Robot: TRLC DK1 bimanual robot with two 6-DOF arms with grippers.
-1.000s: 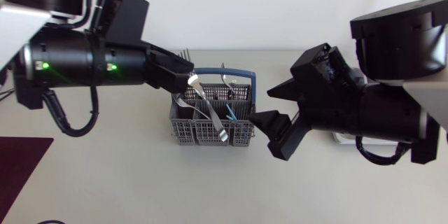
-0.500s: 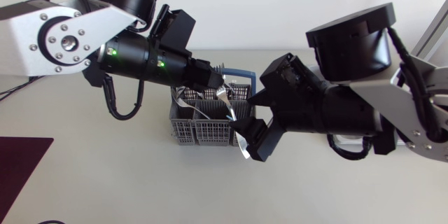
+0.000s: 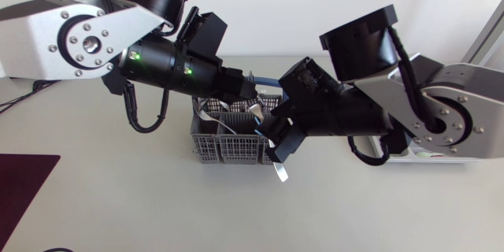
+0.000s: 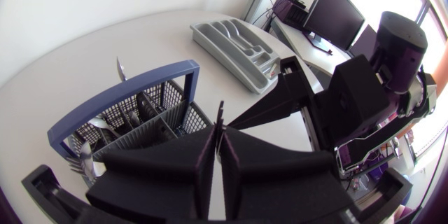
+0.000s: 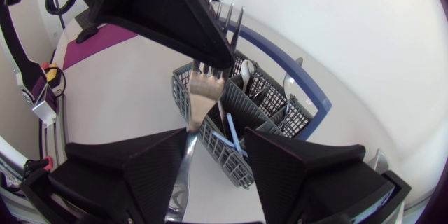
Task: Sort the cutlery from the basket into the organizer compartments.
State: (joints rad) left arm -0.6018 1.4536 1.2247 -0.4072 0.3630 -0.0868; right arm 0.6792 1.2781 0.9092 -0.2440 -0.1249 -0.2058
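A silver fork (image 5: 201,91) hangs over the grey mesh basket (image 3: 228,143) with the blue handle (image 3: 264,83). My left gripper (image 3: 249,96) is shut on the fork's tine end and shows as closed fingers (image 4: 203,164) in its own view. The fork's handle (image 3: 279,170) runs down between the fingers of my right gripper (image 3: 277,143), which stand apart; it lies along one finger (image 5: 143,168), and I see no contact with the other. Several more pieces of cutlery stand in the basket (image 5: 262,101). The grey organizer (image 4: 236,40) lies to the right of the basket.
A purple mat (image 3: 22,185) lies at the table's left front corner. In the head view my right arm (image 3: 409,118) covers most of the table's right side and the organizer there. Bare tabletop lies in front of the basket.
Both arms have come together over the basket. The left gripper carried the fork to the right, and the right gripper's fingers have narrowed around its handle.
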